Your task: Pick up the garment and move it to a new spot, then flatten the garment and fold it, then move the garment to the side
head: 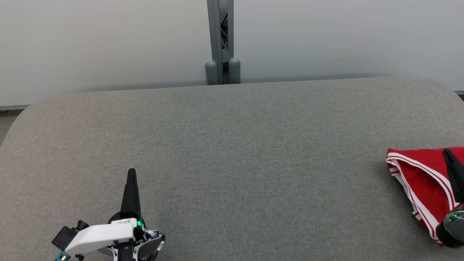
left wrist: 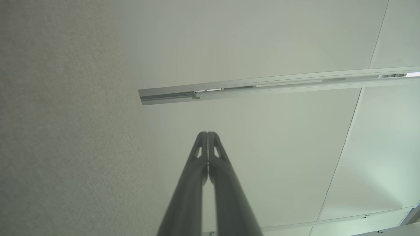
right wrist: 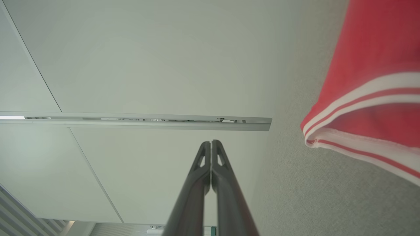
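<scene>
The garment (head: 422, 175) is red with white stripes along its hems and lies folded on the grey table (head: 232, 152) at the far right edge. My right gripper (head: 448, 154) hovers over the garment's right part, its dark fingers pressed together with nothing between them. In the right wrist view the garment (right wrist: 370, 85) lies to the right of the shut right gripper (right wrist: 210, 143). My left gripper (head: 132, 172) stands at the lower left of the table, shut and empty, far from the garment. The left wrist view has the left gripper (left wrist: 207, 133) with its tips touching.
A pale partition wall (head: 108, 43) runs behind the table, with a grey post (head: 220, 40) at its middle. The table's rounded far corners and back edge (head: 232, 84) bound the surface.
</scene>
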Motion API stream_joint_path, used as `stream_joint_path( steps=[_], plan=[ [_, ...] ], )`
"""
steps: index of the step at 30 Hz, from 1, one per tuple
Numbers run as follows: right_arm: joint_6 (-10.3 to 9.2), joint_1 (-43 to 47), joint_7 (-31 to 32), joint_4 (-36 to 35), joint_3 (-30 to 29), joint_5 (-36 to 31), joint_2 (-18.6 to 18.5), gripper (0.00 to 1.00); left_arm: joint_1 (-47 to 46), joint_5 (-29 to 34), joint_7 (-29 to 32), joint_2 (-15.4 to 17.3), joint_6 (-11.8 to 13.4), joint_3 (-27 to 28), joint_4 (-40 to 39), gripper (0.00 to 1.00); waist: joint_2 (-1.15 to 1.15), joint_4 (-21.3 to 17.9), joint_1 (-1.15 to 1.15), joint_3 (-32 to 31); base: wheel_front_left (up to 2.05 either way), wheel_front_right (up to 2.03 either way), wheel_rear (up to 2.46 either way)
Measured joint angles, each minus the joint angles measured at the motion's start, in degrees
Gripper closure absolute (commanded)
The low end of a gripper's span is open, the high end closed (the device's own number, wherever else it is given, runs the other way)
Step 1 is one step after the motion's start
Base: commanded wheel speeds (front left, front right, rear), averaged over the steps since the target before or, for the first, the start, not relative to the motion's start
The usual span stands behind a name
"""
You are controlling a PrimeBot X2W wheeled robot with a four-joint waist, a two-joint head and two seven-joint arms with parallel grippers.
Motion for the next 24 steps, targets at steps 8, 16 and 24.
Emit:
stream_joint_path(
  steps=[8, 16, 24],
  plan=[
    [0.00, 0.0, 0.0, 0.0, 0.0, 0.0, 0.0, 1.00, 0.0, 0.0, 0.0, 0.0, 0.0, 0.0, 0.0, 1.00, 0.00, 0.0, 0.00, 0.0, 0.00, 0.00, 0.00],
    [0.00, 0.0, 0.0, 0.0, 0.0, 0.0, 0.0, 1.00, 0.0, 0.0, 0.0, 0.0, 0.0, 0.0, 0.0, 1.00, 0.00, 0.0, 0.00, 0.0, 0.00, 0.00, 0.00],
    [0.00, 0.0, 0.0, 0.0, 0.0, 0.0, 0.0, 1.00, 0.0, 0.0, 0.0, 0.0, 0.0, 0.0, 0.0, 1.00, 0.00, 0.0, 0.00, 0.0, 0.00, 0.00, 0.00]
  ],
)
